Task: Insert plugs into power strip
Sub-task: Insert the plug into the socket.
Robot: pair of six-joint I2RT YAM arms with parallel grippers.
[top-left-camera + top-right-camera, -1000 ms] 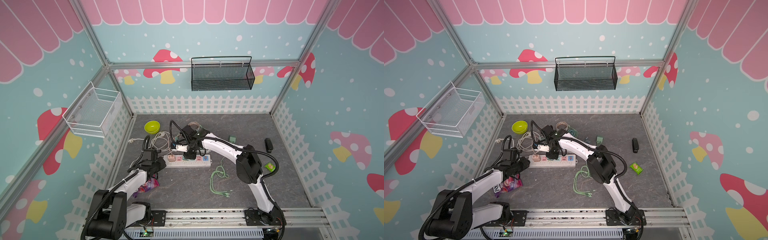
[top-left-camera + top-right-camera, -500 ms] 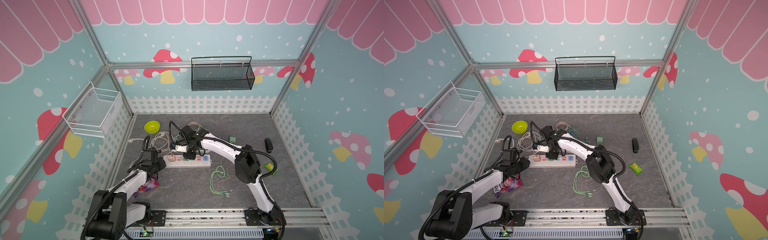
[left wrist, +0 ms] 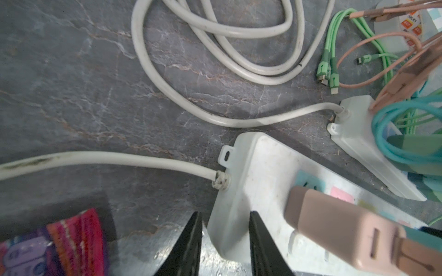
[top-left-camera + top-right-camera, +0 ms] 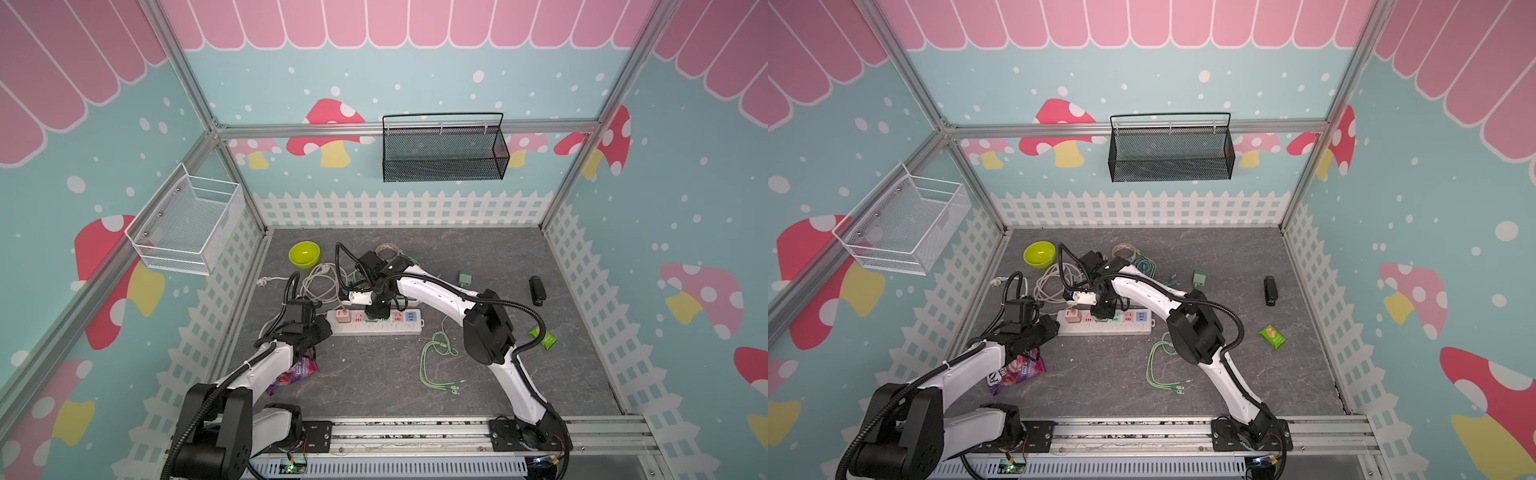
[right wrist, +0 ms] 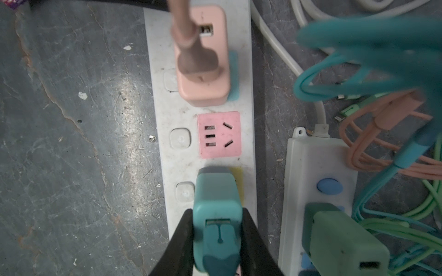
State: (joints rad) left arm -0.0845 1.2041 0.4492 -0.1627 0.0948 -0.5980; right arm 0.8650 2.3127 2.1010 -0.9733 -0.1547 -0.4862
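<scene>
Left gripper [image 3: 224, 215]: fingers narrowly parted astride the cord-end corner of the power strip [image 3: 260, 167], grip uncertain; salmon plug [image 5: 203, 71] seated in the strip's end socket; right gripper [image 5: 217, 211]: fingers pinching the teal plug [image 5: 216, 196] by its flanks, over the strip's third socket.

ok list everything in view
power strip: 1, white, centre
second strip: 1, white, behind
pink plug: 1, salmon, end socket
teal plug: 1, teal, third socket
green plug: 1, green, second strip
loose adapter: 1, dark green, rear
thick cords: 2, white, rear left
mint cable: 1, green, front
bowl: 1, lime, rear left
tape roll: 1, pale, rear
packets: 2, green, purple, table sides
black object: 1, black, right
baskets: 2, black, white, walls
left gripper: 1, black, part shut, power strip's end
right gripper: 1, black, shut on teal plug
</scene>
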